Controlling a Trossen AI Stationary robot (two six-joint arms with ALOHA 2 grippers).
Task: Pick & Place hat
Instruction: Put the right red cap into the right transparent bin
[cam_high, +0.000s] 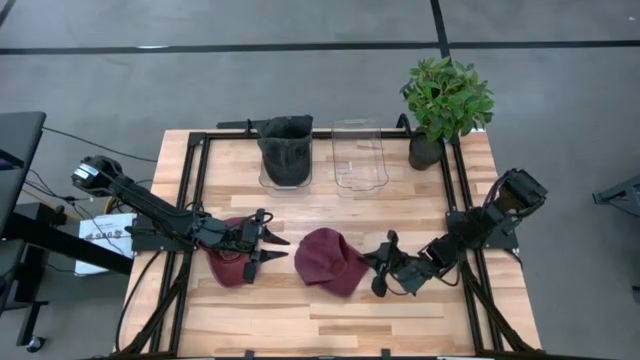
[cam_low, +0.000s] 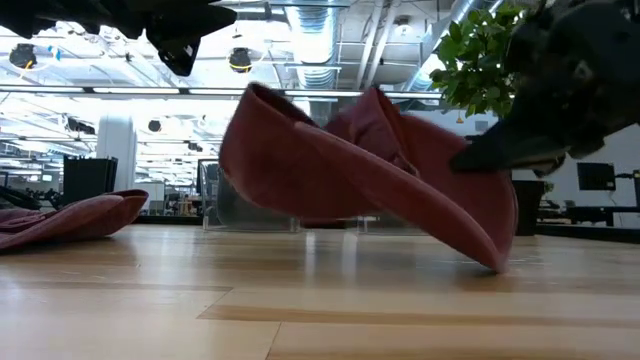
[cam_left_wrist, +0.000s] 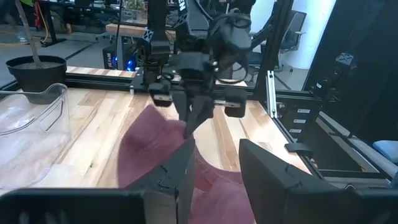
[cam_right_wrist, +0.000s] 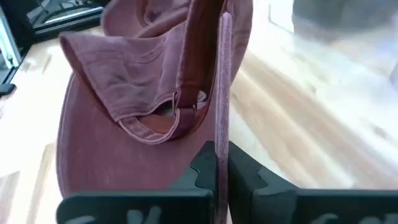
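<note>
The right gripper (cam_high: 382, 268) is pinched onto the rim of a soft maroon fabric hat (cam_high: 328, 260), tipping it up off the middle of the wooden table (cam_high: 330, 210). The left gripper (cam_high: 268, 247), fingers apart, hovers over a second maroon hat (cam_high: 226, 262). Behind, a clear plastic bin (cam_high: 285, 150) holds dark fabric; another clear bin (cam_high: 359, 155) beside it looks bare.

Back edge of the light wooden slatted table (cam_high: 420, 310) has a dark grey bucket-like container (cam_high: 285, 150) near the middle, a clear plastic bin (cam_high: 358, 158) just beside it, and a leafy green plant in a dark pot (cam_high: 443, 105) at the far-right corner.
</note>
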